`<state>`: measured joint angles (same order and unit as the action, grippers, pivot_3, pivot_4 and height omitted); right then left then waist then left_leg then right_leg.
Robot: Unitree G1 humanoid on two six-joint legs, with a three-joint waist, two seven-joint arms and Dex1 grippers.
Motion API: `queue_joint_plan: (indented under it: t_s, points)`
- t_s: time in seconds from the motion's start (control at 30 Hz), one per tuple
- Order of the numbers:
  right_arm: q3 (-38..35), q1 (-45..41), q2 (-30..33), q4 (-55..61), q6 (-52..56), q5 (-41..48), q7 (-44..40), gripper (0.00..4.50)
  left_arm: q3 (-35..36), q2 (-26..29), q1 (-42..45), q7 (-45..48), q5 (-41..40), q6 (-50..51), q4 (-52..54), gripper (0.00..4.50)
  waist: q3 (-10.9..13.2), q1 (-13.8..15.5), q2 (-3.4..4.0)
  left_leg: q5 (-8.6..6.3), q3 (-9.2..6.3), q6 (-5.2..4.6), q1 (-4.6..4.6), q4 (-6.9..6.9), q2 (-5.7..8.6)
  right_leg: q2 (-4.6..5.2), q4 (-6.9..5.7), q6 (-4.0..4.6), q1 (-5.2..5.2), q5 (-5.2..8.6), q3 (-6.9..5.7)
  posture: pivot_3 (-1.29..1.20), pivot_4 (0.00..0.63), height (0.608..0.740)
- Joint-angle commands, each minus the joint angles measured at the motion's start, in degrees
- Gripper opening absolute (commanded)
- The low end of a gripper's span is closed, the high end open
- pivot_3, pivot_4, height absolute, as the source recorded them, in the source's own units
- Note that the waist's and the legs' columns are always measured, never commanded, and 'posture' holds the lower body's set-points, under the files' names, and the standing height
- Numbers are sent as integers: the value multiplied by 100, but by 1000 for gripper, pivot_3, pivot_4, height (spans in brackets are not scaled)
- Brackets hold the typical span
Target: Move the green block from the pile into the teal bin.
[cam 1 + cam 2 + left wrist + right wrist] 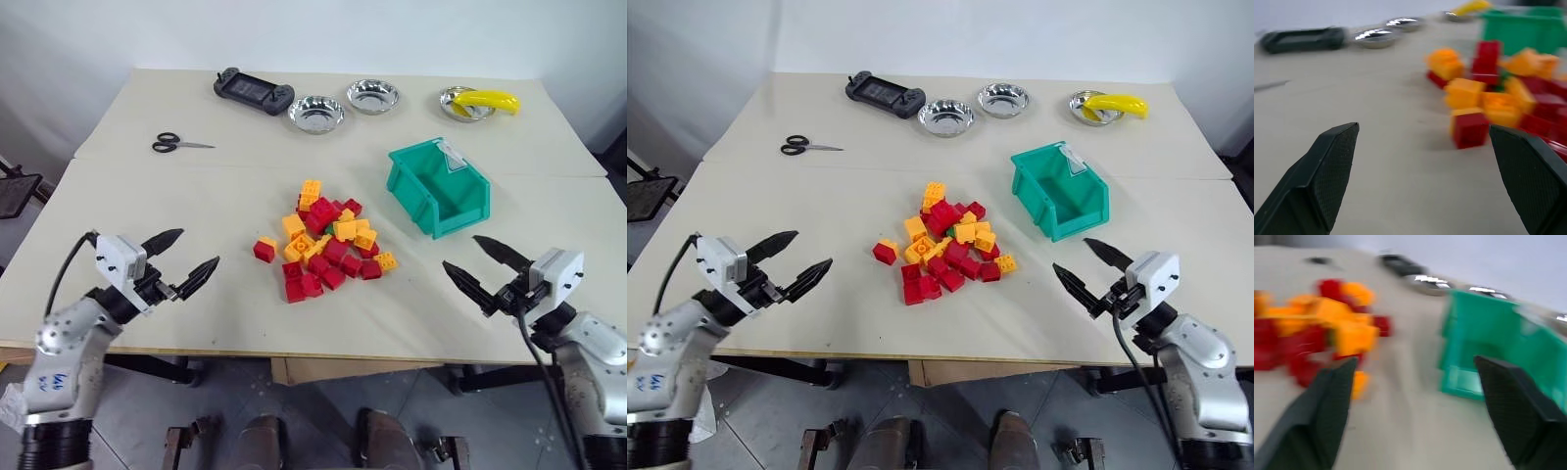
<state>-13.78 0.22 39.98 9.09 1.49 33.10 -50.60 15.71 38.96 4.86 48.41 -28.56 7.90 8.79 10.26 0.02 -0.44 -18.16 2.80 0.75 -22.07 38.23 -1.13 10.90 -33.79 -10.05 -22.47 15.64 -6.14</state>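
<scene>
The pile [328, 240] of red and yellow-orange bricks lies in the middle of the table. The green block [330, 228] peeks out from its centre, mostly hidden by the bricks around it. The teal bin [463, 221] stands to the right of the pile and a little further back, its inside empty. My left gripper [196, 250] hovers open near the table's front left, pointing toward the pile and well short of it. My right gripper [461, 252] hovers open at the front right, just in front of the bin, with nothing between its fingers.
Along the back of the table lie a black game controller [254, 91], two steel bowls [315, 114] [373, 96] and a third bowl [457, 104] holding a banana [487, 101]. Scissors [179, 145] lie at the back left. The table's front edge runs just beneath both grippers.
</scene>
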Motion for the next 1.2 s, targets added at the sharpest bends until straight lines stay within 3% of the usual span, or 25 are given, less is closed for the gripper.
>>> queue_joint_plan:
  t_s: [0.03, 0.23, 0.27, 0.47, 0.53, 0.7, 0.97, 1.2]
  points:
    - [376, -272, 172, 315, 649, 77, -254, 2233, -307, 48, 172, 674, -332, 141, 160, 4500, 0, -2, 0, 0, -1, 0, 0, 1, 0, 0, -1, 0, 0, 0, 0, 0, 150, 740]
    - [1450, -1022, -194, 733, 1525, -195, -57, 204, -657, -174, 361, 1028, 20, -355, -325, 4500, 0, -20, 0, 1, 2, 2, -1, 1, -5, -6, -3, 1, -5, 0, 0, 0, 150, 740]
    - [1652, -1180, -305, 775, 1636, -282, -7, 40, -675, -209, 392, 1020, 35, -354, -357, 4500, 0, -12, 0, 1, 2, 3, -1, 1, -6, -8, -2, 2, -5, 0, 0, 0, 150, 740]
    - [2825, -2776, -1635, 466, 3170, -810, 1138, 40, -723, -359, 427, 931, 162, -451, -483, 4500, 0, -39, 0, 2, 1, 5, -3, 5, -11, -13, -6, 5, -10, -2, 0, 0, 150, 740]
    - [2963, -3358, -2346, -216, 2933, -1207, 1588, 40, -742, -416, 474, 803, 226, -439, -398, 4500, 0, -57, 0, 3, 0, 14, -4, 4, -23, -25, -9, 13, -14, -2, -1, 0, 150, 740]
    - [3041, -4369, -3137, -2049, 2416, -1974, 2041, 40, -777, -521, 466, 578, 254, -336, -201, 4500, 0, -22, -1, 0, 2, 21, -10, 4, -29, -29, -10, 20, -21, -3, -10, 0, 150, 740]
    - [2346, -5297, -3187, -4508, 1151, -2415, 2334, 40, -786, -559, 383, 363, 217, -160, 44, 4500, 0, -180, 1, 1, 6, 25, -8, 0, -36, -35, -12, 23, -24, -2, -14, 0, 150, 740]
    - [1712, -5254, -2883, -4604, 704, -2129, 1775, 40, -767, -612, 454, 247, 213, -107, -31, 4500, 1, -202, 2, 0, 11, 26, -7, -8, -39, -36, -7, 24, -25, -2, -15, 0, 150, 740]
